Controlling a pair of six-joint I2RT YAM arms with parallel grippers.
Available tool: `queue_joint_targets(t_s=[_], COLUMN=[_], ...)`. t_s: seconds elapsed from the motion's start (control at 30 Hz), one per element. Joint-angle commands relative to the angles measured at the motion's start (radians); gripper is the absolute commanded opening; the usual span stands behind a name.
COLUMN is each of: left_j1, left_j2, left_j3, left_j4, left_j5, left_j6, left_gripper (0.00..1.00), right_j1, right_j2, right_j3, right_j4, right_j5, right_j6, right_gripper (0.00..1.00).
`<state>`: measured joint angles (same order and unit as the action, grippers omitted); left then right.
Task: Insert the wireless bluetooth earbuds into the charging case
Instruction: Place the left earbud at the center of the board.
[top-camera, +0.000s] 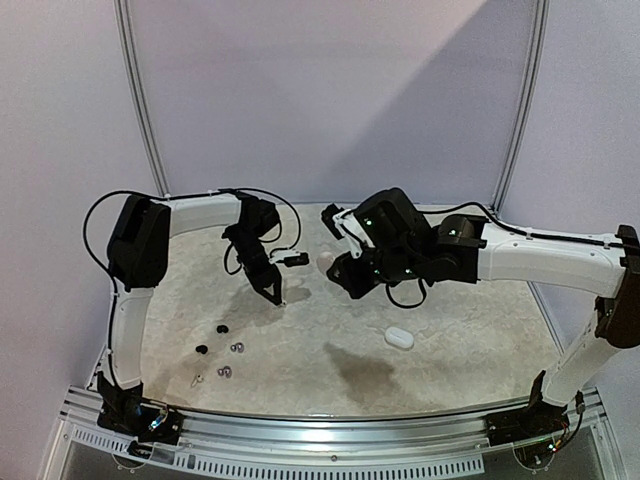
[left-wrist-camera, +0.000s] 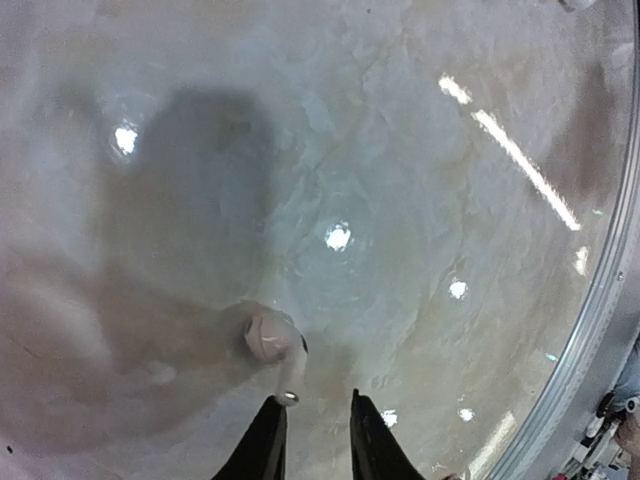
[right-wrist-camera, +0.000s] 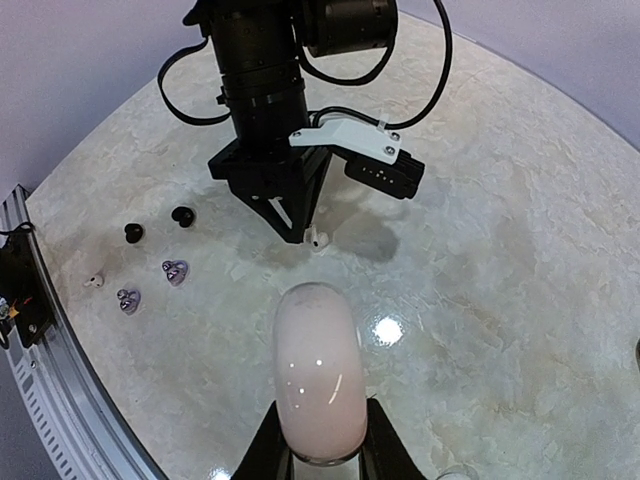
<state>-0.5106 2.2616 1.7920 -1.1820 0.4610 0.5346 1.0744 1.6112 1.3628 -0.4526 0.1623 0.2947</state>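
Observation:
My left gripper (top-camera: 273, 294) points down at the table, jaws a little apart and empty (left-wrist-camera: 318, 405). A white earbud (left-wrist-camera: 272, 340) lies on the table just ahead of it, its stem tip touching the left fingertip (left-wrist-camera: 270, 420); it also shows in the right wrist view (right-wrist-camera: 318, 240). My right gripper (right-wrist-camera: 322, 425) is shut on a pale pink charging case (right-wrist-camera: 320, 375), held above the table right of the left gripper (top-camera: 326, 262). Other earbuds lie at the near left: two black (top-camera: 221, 328) (top-camera: 202, 349), two grey-lavender (top-camera: 238, 348) (top-camera: 225, 372), one white (top-camera: 197, 380).
A second white case (top-camera: 399, 337) lies on the table right of centre. The marbled table (top-camera: 440, 380) ends in a metal rail (top-camera: 330, 420) at the near edge. The left arm's wrist and cable (right-wrist-camera: 290, 90) stand close ahead of the right gripper.

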Motion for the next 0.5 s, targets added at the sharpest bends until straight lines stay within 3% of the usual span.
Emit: queue_joint_targets(t_s=[0.0, 0.27, 0.47], left_j1=[-0.009, -0.004, 0.001], left_j2=[0.047, -0.077, -0.226], left_j3=[0.045, 0.036, -0.088], left_j4=[-0.085, -0.070, -0.130], left_j5=[0.008, 0.019, 0.016], left_j6=[0.032, 0.058, 0.158], left_gripper=[0.25, 0.41, 0.42], right_j1=[0.001, -0.001, 0.000], right_j2=[-0.033, -0.045, -0.050], right_j3=[0.009, 0.010, 0.001], right_j4=[-0.021, -0.028, -0.017], right_j5=[0.022, 0.023, 0.016], right_j6=[0.003, -0.006, -0.005], right_gripper=[0.00, 0.00, 0.00])
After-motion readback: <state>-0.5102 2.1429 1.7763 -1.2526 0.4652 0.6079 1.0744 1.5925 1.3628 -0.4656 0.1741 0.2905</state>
